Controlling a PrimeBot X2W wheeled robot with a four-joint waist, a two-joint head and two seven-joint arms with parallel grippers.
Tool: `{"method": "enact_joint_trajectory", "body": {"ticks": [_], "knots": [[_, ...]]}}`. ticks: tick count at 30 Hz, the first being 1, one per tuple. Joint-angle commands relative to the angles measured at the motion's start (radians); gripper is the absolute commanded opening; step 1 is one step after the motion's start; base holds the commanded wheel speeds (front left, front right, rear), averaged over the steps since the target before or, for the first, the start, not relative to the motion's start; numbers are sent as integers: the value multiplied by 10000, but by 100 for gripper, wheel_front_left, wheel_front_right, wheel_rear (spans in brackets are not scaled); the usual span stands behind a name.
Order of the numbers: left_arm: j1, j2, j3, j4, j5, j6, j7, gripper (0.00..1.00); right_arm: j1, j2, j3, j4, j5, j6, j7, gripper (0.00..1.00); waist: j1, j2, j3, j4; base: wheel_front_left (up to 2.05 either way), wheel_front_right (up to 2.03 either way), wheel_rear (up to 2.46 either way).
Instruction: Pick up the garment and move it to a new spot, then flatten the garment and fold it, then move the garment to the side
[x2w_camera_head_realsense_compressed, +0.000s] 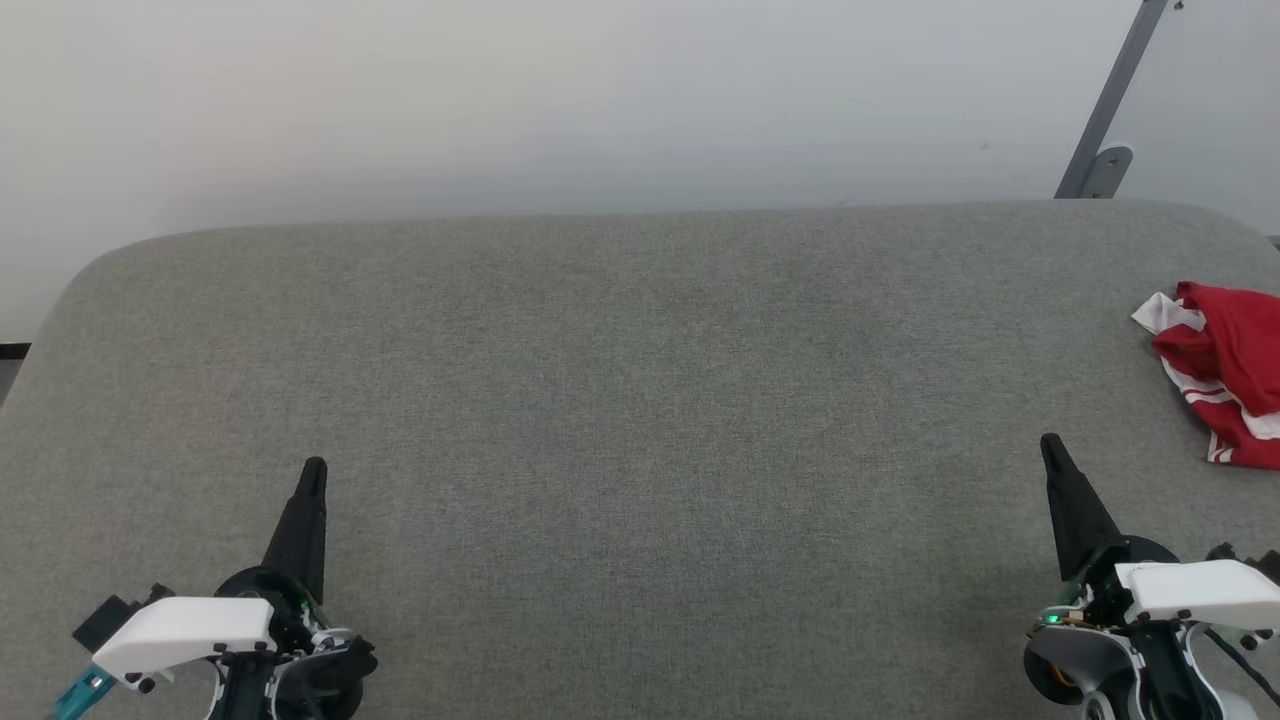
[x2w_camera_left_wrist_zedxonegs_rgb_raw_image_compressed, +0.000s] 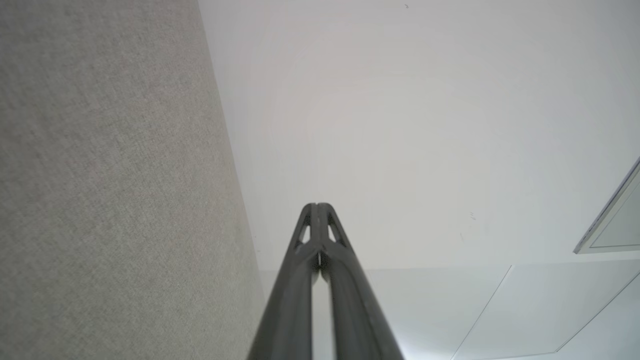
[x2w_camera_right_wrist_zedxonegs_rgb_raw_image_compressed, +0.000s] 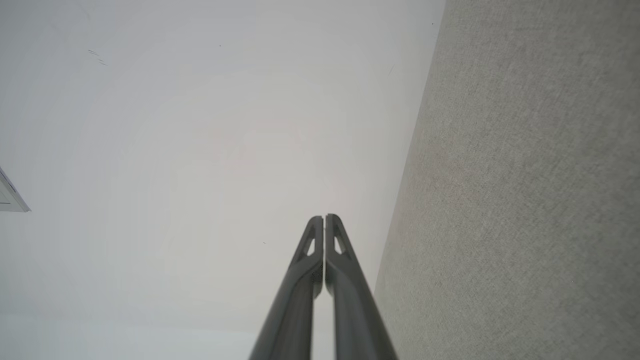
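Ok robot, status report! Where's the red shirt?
Left gripper shut, empty. Right gripper shut, empty. Crumpled red jersey with white striped trim, far right of grey fabric surface, untouched. Bare fabric between it and right gripper.

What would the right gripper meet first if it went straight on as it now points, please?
Probably the white wall beyond the grey padded surface, though depth is unclear: the right gripper points at it with nothing between. The garment lies off to its right.

Grey fabric surface (x2w_camera_head_realsense_compressed: 620, 400), pale wall (x2w_camera_head_realsense_compressed: 500, 100) behind; slanted grey metal bar (x2w_camera_head_realsense_compressed: 1115, 100)
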Motion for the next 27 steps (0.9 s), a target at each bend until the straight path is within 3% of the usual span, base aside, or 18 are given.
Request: {"method": "enact_joint_trajectory", "body": {"ticks": [1,27], "knots": [[-120,-17,29,1,11,-53,41,0,-87,15,-6,1,37,0,11,0,0,-1,0,0,0,0,0],[-122,-25,42,0,29,-53,40,0,-87,15,-1,1,39,0,9,0,0,-1,0,0,0,0,0]]}}
